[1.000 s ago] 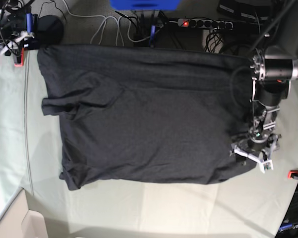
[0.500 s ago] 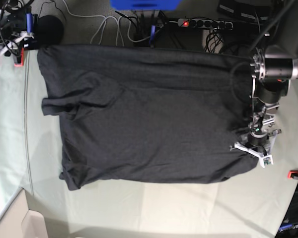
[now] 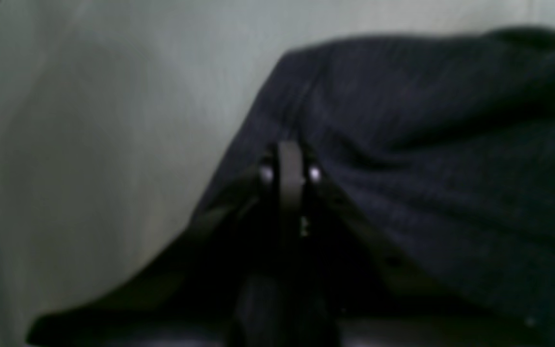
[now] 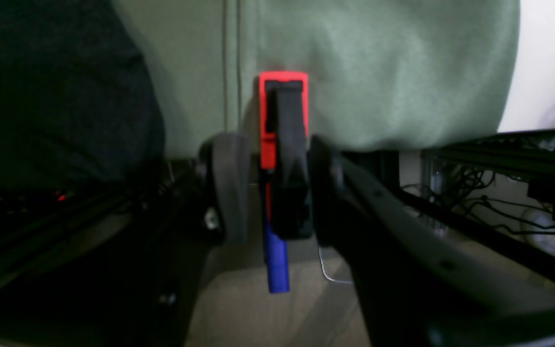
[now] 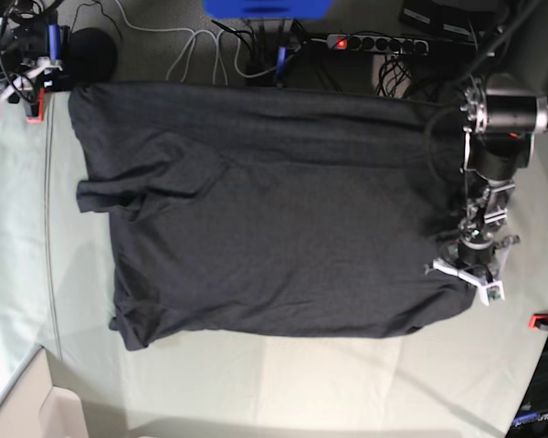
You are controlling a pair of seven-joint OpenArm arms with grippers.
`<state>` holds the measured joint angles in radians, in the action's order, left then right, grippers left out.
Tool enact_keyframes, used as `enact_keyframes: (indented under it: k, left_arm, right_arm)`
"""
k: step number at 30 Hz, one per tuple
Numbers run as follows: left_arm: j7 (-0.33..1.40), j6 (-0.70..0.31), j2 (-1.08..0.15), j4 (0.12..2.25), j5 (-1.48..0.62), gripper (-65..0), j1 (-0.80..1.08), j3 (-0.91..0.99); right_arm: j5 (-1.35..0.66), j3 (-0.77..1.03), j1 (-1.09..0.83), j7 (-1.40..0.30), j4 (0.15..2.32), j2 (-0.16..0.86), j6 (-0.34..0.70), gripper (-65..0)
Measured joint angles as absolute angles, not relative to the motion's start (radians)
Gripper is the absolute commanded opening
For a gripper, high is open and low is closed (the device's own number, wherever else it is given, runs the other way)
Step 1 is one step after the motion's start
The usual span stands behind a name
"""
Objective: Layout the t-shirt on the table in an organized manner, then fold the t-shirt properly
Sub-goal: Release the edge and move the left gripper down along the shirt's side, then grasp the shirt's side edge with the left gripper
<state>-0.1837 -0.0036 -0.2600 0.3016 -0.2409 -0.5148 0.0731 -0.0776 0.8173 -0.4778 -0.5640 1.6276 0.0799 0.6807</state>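
The charcoal t-shirt [image 5: 274, 210] lies spread, plain side up, over the pale green table [image 5: 347, 383], one sleeve folded over at the left. My left gripper [image 5: 466, 276] is at the shirt's right edge near its lower corner. In the left wrist view the left gripper [image 3: 289, 156] is shut on a puckered bit of the shirt [image 3: 427, 144]. My right gripper [image 4: 277, 188] hangs open and empty off the table's far left corner, by a red clamp [image 4: 283, 115]. The shirt's edge [image 4: 41, 86] shows to its left.
Red clamps sit at the far left corner [image 5: 34, 108] and the right edge [image 5: 541, 320]. A power strip [image 5: 374, 42], cables and a blue box [image 5: 265, 7] lie beyond the far edge. The table's near left corner [image 5: 18, 383] drops away.
My left gripper has shifted slightly toward the far side along the shirt's right edge, and the shirt's lower right corner has drawn in a little. The right arm has not moved.
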Motion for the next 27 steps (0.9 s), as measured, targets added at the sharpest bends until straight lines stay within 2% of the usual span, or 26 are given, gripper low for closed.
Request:
enact_keyframes:
  k: [5,7,9,27]
  left_arm:
    - [-0.188,-0.003,-0.269,0.35,-0.238,-29.9,-0.508,0.073]
    - [-0.189,-0.003,-0.279,0.35,-0.24,-23.3,-0.494,0.075]
    - [-0.184,0.001,-0.285,0.344,-0.241,-19.5,-0.477,0.075]
    - [-0.188,0.0,-0.297,0.341,-0.241,-18.7,-0.455,0.076]
  right_arm:
    - [-0.078,0.817,-0.478,-0.565,1.628,0.08,0.681,-43.4]
    - [-0.078,0.817,-0.477,-0.564,1.628,0.08,0.68,-43.4]
    - [-0.078,0.817,-0.477,-0.564,1.628,0.08,0.681,-43.4]
    - [-0.078,0.817,-0.477,-0.564,1.628,0.075,0.68,-43.4]
